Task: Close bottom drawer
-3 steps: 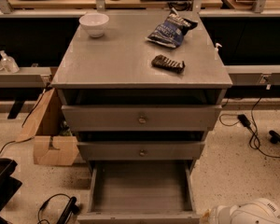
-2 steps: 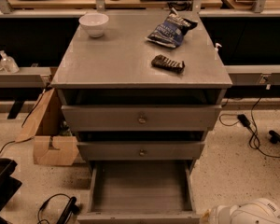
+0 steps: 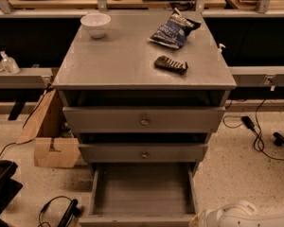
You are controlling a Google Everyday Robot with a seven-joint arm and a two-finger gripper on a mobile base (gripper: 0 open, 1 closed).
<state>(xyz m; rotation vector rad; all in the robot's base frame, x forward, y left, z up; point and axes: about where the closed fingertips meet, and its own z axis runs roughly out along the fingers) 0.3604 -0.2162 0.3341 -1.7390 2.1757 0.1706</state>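
Obs., left to right.

- Cardboard box (image 3: pixel 47 138) on the floor, leaning against the cabinet's left side, clear of the drawer's path.
- White bowl (image 3: pixel 95 23) at the back left of the grey cabinet (image 3: pixel 109 65) top. Not part of this job.
- Top drawer (image 3: pixel 144 119) and middle drawer (image 3: pixel 143 152) sit one above the other, brass knobs centred, with a dark gap above each front.
- Bottom drawer (image 3: pixel 142 188) is pulled far out towards the camera and is empty. Its front panel lies along the lower frame edge, and its knob is below the frame, so I don't see it. This is the drawer to shut.
- Blue chip bag (image 3: pixel 173 30) at the back right of the top, with a dark wrapped bar (image 3: pixel 170 64) just in front of it.
- Cables (image 3: pixel 255 131) lie on the floor to the right, well away from the drawer.
- My white arm (image 3: pixel 241 216) comes in low at the bottom right corner, just beside the drawer's front right corner. I judge it is kept low to reach the front panel.
- My gripper is out of frame, so I cannot tell whether it is apart or together.

Judgement: nothing pushed yet. The next move calls for a flat, square push on the front panel.
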